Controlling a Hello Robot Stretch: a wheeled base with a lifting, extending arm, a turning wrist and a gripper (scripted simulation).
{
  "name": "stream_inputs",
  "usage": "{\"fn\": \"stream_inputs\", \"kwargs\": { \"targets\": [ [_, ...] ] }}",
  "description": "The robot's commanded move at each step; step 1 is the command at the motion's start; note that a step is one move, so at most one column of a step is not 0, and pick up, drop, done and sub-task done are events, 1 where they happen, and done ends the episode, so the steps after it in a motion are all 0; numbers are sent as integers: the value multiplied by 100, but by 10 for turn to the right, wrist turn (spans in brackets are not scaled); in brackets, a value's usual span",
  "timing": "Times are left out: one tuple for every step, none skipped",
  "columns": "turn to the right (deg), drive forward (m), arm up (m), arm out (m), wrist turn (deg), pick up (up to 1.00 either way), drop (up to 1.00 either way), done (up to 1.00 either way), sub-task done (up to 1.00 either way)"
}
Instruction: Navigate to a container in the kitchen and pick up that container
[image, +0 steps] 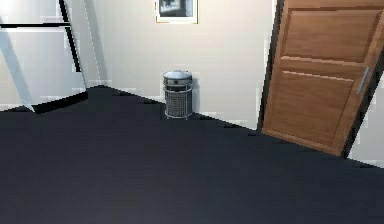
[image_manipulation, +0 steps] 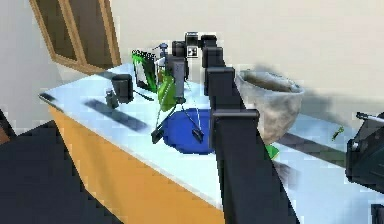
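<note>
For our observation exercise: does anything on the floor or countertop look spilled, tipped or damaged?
Nothing stands out. The waste bin stands upright by the wall, and on the countertop the grey bowl sits upright and the blue dish lies flat; no spills show.

The door (image: 320, 75) looks wooden, the bin (image: 178, 96) metal mesh, the countertop (image_manipulation: 75, 96) smooth.

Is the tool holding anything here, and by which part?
Cannot tell: the far end of the tool has a green object and a blue dish on the countertop at or behind it.
</note>
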Motion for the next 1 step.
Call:
{"fn": "stream_inputs", "kwargs": {
  "targets": [
    [0,0,0,0,450,0,0,0,0]
  ]
}}
